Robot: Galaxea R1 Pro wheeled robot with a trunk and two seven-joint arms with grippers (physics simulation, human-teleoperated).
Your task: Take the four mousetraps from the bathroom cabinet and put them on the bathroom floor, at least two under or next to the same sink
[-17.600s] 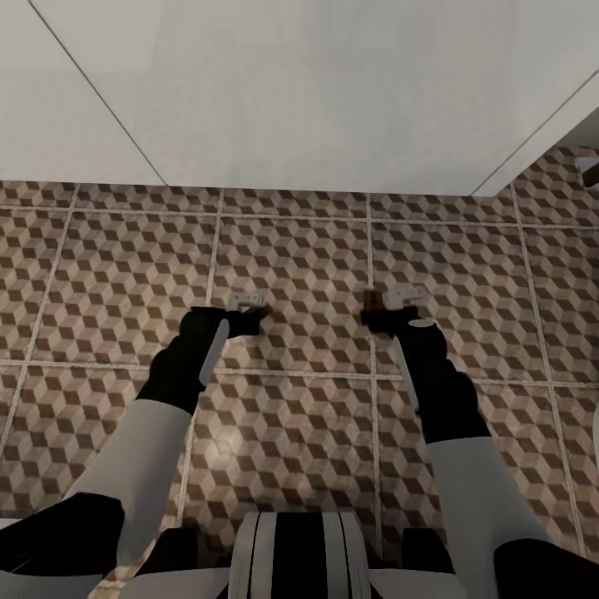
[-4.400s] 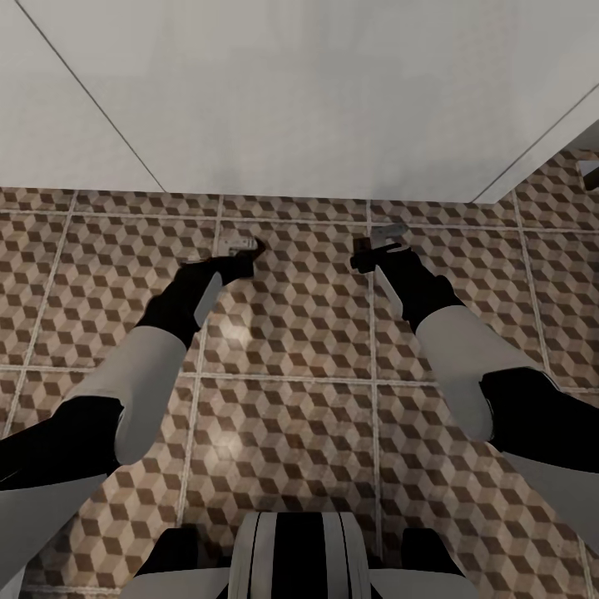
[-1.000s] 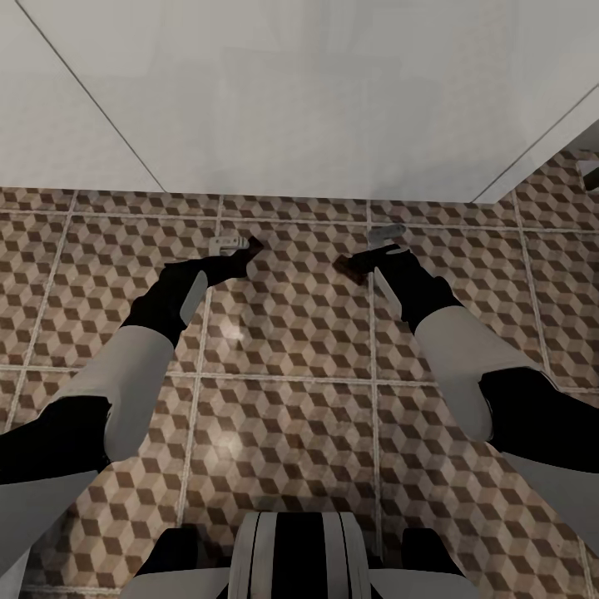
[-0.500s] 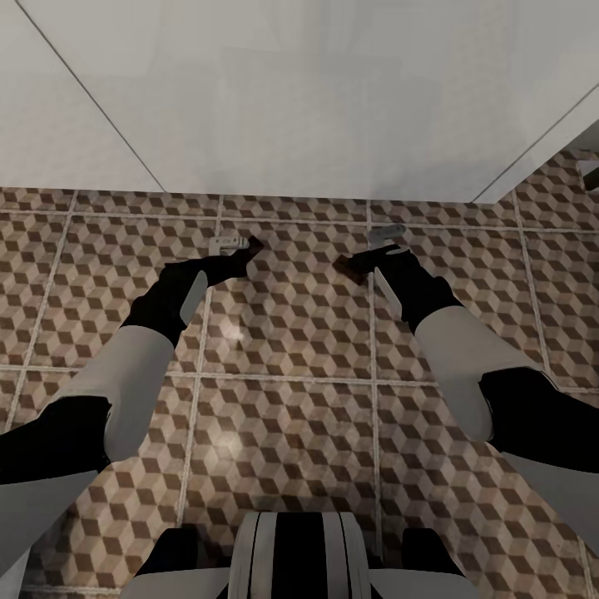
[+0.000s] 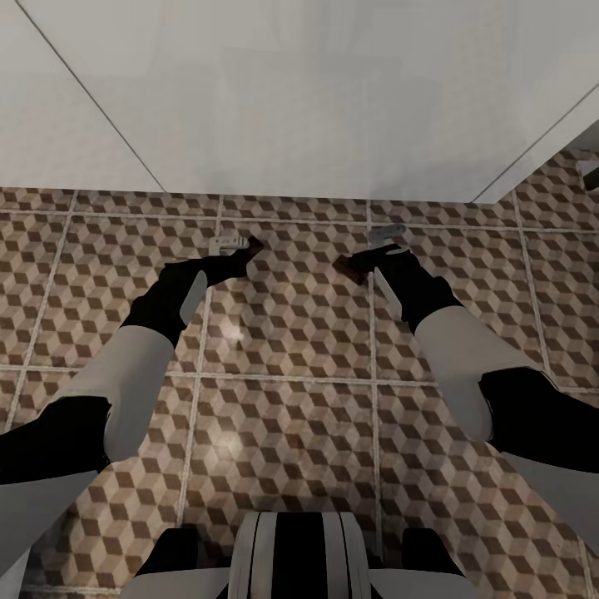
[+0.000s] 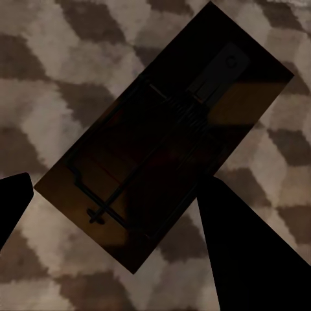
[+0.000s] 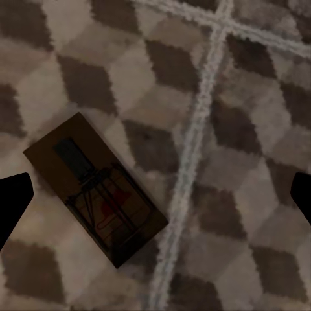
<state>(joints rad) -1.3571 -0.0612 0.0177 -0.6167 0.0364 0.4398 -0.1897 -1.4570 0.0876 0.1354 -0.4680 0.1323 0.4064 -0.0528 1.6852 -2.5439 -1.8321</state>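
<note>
One mousetrap (image 7: 96, 190) lies flat on the bathroom floor (image 5: 291, 416), free of the right gripper (image 5: 381, 241), whose jaws stand wide apart above it; in the head view it is the dark plate (image 5: 349, 268) just beside that gripper. A second mousetrap (image 6: 165, 146) sits between the fingers of the left gripper (image 5: 241, 247), close over the tiles; whether it is pinched or released I cannot tell. A white wall (image 5: 316, 91) rises just beyond both arms.

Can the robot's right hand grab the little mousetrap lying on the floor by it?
Probably yes. The mousetrap lies flat on the bathroom floor, just beside the open right gripper, with nothing covering it. The gripper would need a small shift sideways first.
</note>
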